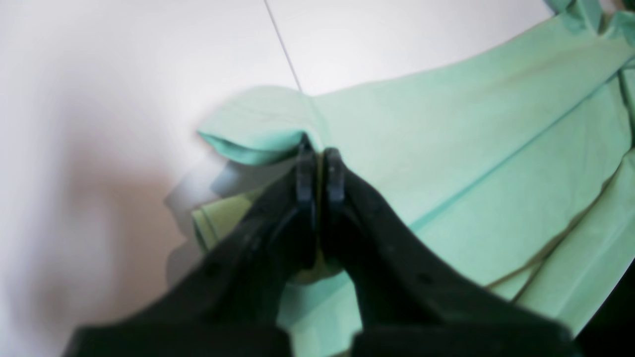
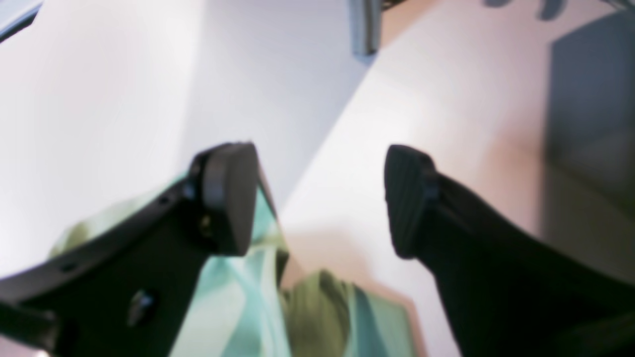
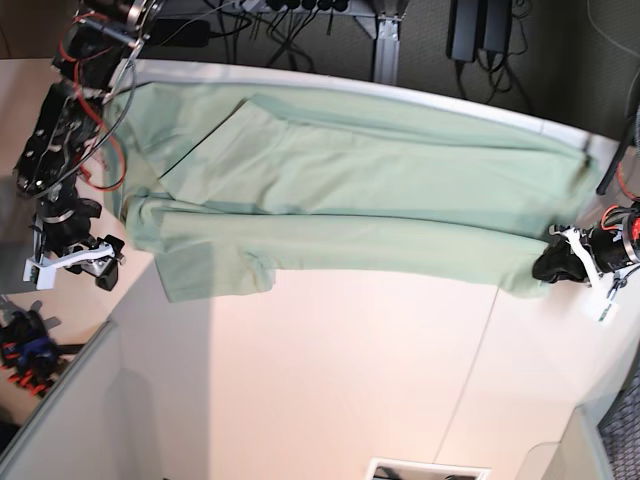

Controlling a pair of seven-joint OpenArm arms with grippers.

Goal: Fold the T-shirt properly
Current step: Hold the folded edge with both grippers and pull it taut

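Lighting: bright, even; white table (image 3: 330,380) near overexposed in both wrist views. Shadows: soft grey patch left of the left pincer (image 1: 320,171); darker wedge at the base view's lower left. Focus: both wrist views blurred (right worst; right pincer (image 2: 320,198) smeared, T-shirt (image 2: 248,297) streaky). Base view sharper, edges bowed.

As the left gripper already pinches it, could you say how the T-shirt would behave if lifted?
The T-shirt would likely sag limply: it lies in soft folds. Pinched by the left gripper at one corner only, it would probably trail and drag.
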